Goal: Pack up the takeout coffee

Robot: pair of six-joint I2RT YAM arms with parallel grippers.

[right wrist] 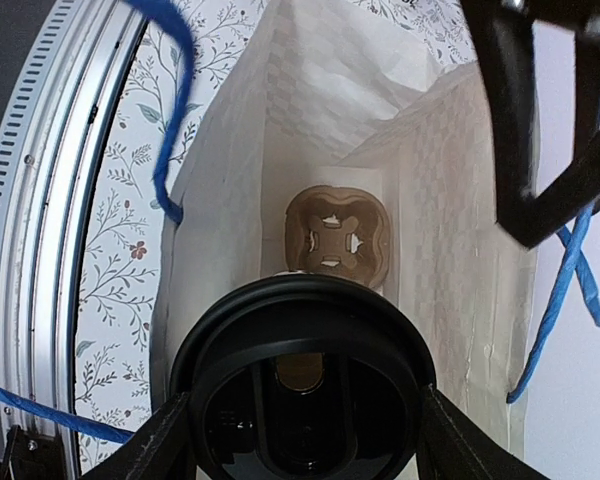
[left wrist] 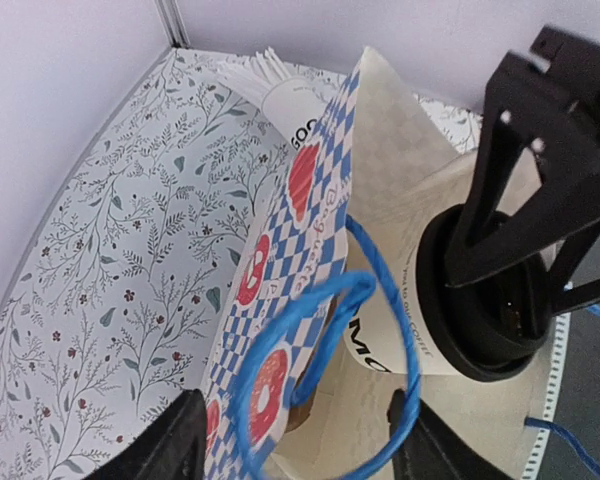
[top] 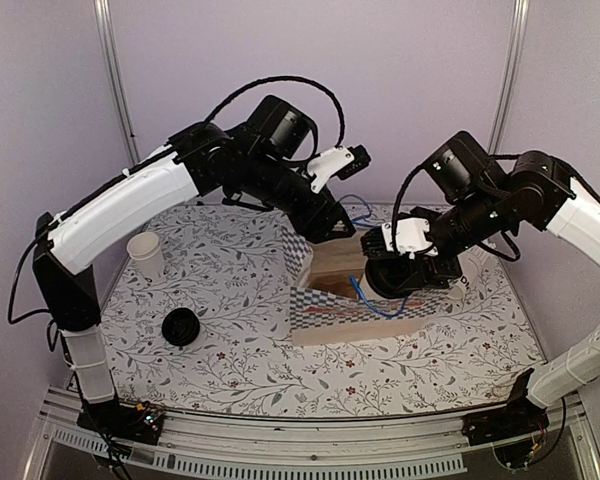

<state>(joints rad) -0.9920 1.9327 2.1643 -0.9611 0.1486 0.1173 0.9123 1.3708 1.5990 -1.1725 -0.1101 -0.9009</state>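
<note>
The takeout coffee (right wrist: 300, 390), a white cup with a black lid, hangs in the mouth of the checkered paper bag (top: 330, 305). My right gripper (right wrist: 305, 440) is shut on it, one finger at each side of the lid. In the left wrist view the coffee (left wrist: 405, 325) shows white with lettering, held by the right gripper (left wrist: 540, 150) inside the bag (left wrist: 310, 200). My left gripper (left wrist: 300, 445) is open at the bag's mouth. A blue handle loop (left wrist: 380, 290) lies between its fingers without being pinched. A brown cardboard carrier (right wrist: 337, 230) sits at the bag's bottom.
A plain white cup (top: 145, 252) stands at the left on the flowered table cover (top: 230, 370). A loose black lid (top: 181, 327) lies nearer the front. A lettered white cup with sticks (left wrist: 290, 100) lies to the right of the bag. Pale lavender walls close in the back and sides.
</note>
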